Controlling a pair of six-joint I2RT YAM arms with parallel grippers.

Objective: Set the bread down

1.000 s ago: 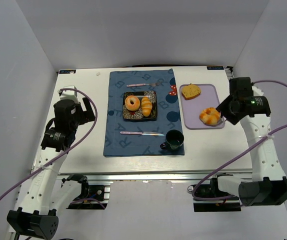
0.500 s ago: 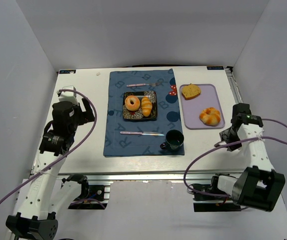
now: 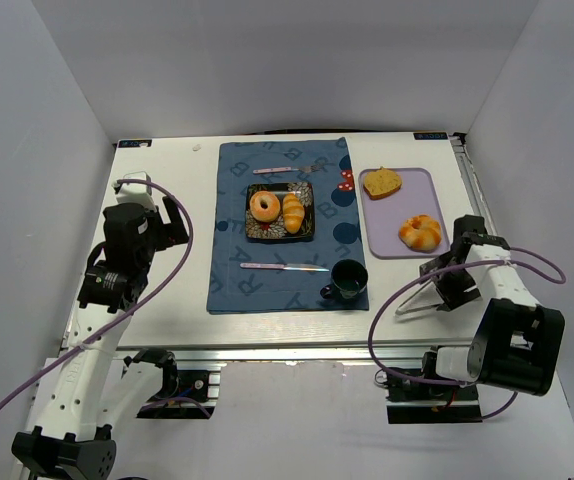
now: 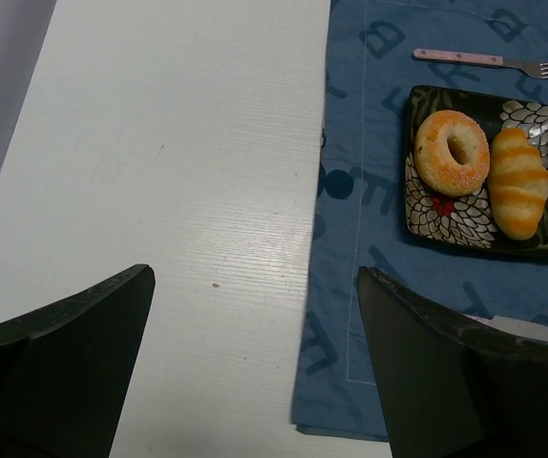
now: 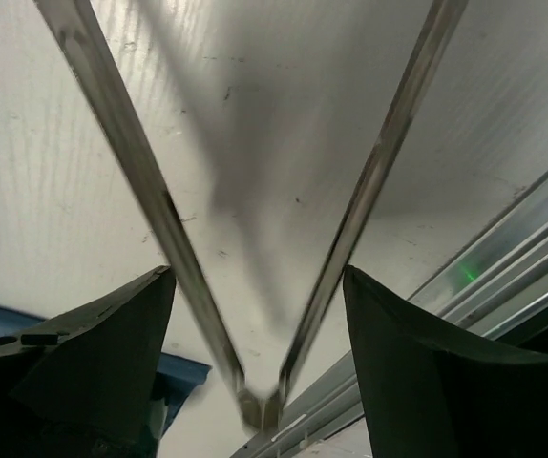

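A bread slice [image 3: 382, 183] and a round roll [image 3: 420, 232] lie on the purple tray [image 3: 429, 180]. A donut [image 3: 265, 207] and a croissant [image 3: 293, 212] sit on the black flowered plate [image 3: 307, 233]; the left wrist view shows the donut [image 4: 452, 153], croissant [image 4: 519, 183] and plate [image 4: 446, 215]. My left gripper [image 4: 255, 372] is open and empty above bare table left of the blue mat [image 4: 369, 315]. My right gripper [image 5: 260, 315] is open low over the table, near the tray's front edge. Metal tongs [image 5: 159, 200] lie between its fingers, hinge nearest the camera.
A fork [image 3: 287, 169] and a knife [image 3: 282, 266] lie on the mat behind and in front of the plate. A dark cup [image 3: 348, 279] stands at the mat's front right corner. The table's front rail [image 5: 503, 277] runs close beside the tongs.
My right arm has swung from beside the purple tray back and down to the table's front right, now low over the tongs. The left arm has barely moved.
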